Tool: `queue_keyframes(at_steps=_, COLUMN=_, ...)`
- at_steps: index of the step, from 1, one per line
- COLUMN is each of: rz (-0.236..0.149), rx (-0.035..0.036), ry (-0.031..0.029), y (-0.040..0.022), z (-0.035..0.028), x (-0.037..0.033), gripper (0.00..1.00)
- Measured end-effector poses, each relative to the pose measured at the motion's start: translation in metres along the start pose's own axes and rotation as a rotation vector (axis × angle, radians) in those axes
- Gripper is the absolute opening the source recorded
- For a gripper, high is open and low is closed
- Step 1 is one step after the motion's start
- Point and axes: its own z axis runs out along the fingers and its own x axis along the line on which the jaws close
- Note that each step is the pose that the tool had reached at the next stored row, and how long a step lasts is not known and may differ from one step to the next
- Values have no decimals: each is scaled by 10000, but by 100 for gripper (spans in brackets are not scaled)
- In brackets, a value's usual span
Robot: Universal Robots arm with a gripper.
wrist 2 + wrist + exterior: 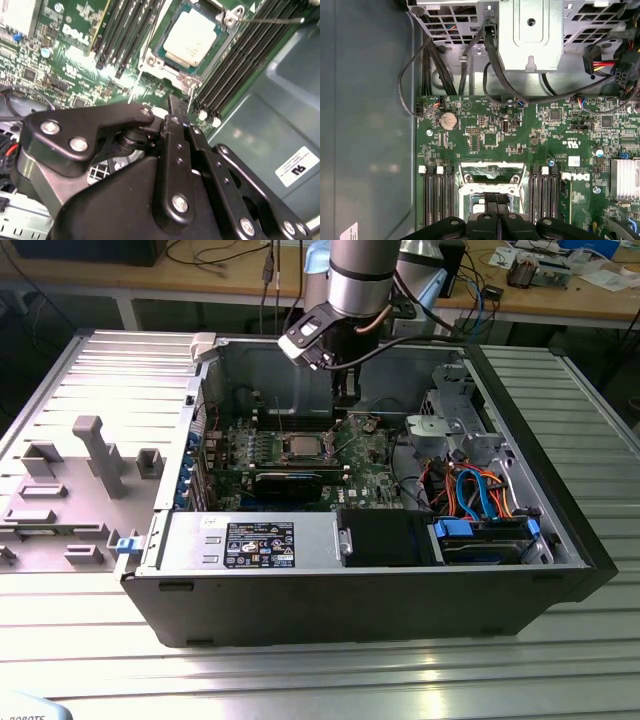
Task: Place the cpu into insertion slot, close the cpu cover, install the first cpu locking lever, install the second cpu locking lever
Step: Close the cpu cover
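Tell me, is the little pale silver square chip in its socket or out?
In: the second wrist view shows the pale silver square chip lying flat within the silvery-rimmed socket.

Arm [360, 275] was silver-grey cylinder with black band; black cables [425, 300] ran alongside. White-faced camera box [312, 338] sat at wrist. Gripper [176, 107] was matte black, linked bars studded with silver screws.

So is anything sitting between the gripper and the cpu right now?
Nothing visible does. In the second wrist view the cpu lies bare-faced in the insertion slot, and the gripper hangs just off the slot's rim with only open board between them. The memory slots flank the socket, out of the path.
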Motion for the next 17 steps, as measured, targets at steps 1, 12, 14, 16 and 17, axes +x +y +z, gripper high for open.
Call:
queue_keyframes(at_steps=1, rz=0, rx=-1, ry=0, y=6, z=0, x=0, gripper=11)
queue_keyframes(at_steps=12, rz=1, rx=-1, ry=-4, y=220, z=4, x=-2, gripper=11)
queue_keyframes(at_steps=14, rz=1, rx=-1, ry=-5, y=221, z=4, x=-2, gripper=11)
queue_keyframes(at_steps=16, rz=1, rx=-1, ry=-5, y=221, z=4, x=-2, gripper=11)
queue_keyframes(at_steps=17, rz=1, rx=0, ry=-5, y=221, z=4, x=-2, gripper=11)
